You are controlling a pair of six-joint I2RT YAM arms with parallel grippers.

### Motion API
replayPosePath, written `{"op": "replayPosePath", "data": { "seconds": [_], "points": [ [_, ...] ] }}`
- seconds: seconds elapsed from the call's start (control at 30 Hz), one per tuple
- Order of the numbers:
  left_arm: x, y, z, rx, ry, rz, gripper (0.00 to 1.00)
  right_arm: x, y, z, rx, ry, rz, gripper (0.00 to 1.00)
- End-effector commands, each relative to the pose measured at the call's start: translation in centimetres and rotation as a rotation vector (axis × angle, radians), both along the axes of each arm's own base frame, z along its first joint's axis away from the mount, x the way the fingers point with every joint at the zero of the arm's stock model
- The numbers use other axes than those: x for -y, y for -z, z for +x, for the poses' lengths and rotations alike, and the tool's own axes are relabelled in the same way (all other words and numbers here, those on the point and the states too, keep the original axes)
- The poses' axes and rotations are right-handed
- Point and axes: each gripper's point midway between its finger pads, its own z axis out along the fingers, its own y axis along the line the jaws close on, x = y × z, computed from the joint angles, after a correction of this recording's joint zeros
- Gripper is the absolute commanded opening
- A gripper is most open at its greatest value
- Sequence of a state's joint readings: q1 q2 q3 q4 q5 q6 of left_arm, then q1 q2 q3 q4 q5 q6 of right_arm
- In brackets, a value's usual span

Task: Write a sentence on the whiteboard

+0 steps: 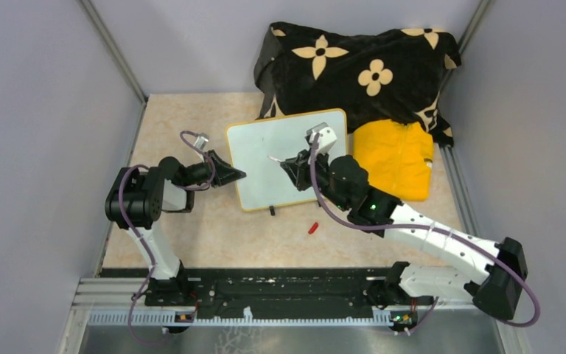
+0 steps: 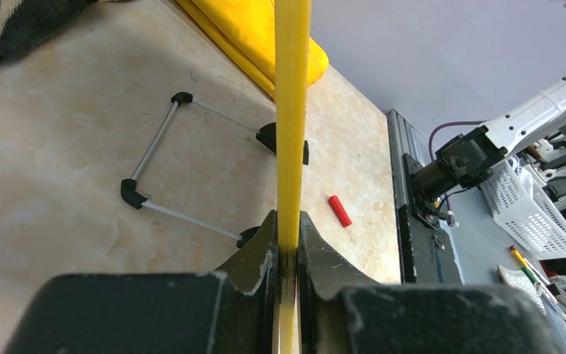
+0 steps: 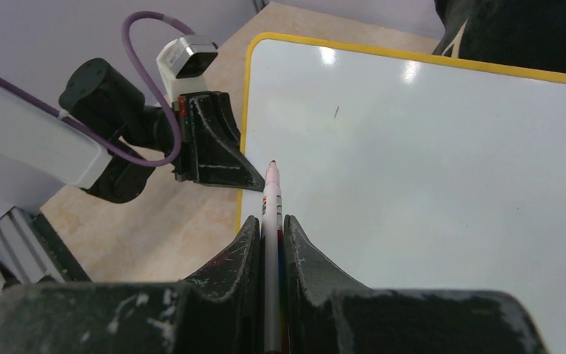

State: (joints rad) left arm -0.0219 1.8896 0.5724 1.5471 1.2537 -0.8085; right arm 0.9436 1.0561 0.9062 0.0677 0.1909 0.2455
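Two hands are engaged at the whiteboard [image 1: 265, 144], which is set mid-surface [image 1: 191, 236], just before a dark flowered cloth [image 1: 354, 66]; no red words are seen on it, so the writing is judged to be only at its start; the board is steadied by the left hand [image 1: 237, 175], pressed together on the yellow frame [image 2: 292, 110] at its left edge; the marker pen [image 3: 271, 195] is pinched between the nearly shut fingers of the right hand [image 1: 289, 164], tip forward over the board's left part; whether the tip touches cannot be told; a lowering of the tip and a steady first stroke are called for next; the red cap [image 1: 313, 227] is left apart on the surface, near the board's near edge.
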Motion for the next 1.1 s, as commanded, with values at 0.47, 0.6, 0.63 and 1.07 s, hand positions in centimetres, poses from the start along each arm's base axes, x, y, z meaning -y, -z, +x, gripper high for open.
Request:
{"op": "replayPosePath", "data": {
  "seconds": [0.47, 0.6, 0.63, 1.07],
  "points": [
    [0.1, 0.4, -0.1, 0.093, 0.008, 0.018, 0.03, -3.9, -1.7, 4.7, 0.121, 0.211, 0.013, 0.0],
    [0.1, 0.7, -0.1, 0.081, 0.011, 0.017, 0.01, -4.8, -1.7, 5.5, 0.127, 0.223, -0.003, 0.0],
    [0.1, 0.6, -0.1, 0.084, 0.01, 0.017, 0.01, -5.0, -1.7, 5.6, 0.125, 0.222, 0.0, 0.0],
    [0.1, 0.5, 0.0, 0.086, 0.011, 0.02, 0.0, -6.6, -0.4, 6.5, 0.092, 0.222, -0.044, 0.0]
  ]
}}
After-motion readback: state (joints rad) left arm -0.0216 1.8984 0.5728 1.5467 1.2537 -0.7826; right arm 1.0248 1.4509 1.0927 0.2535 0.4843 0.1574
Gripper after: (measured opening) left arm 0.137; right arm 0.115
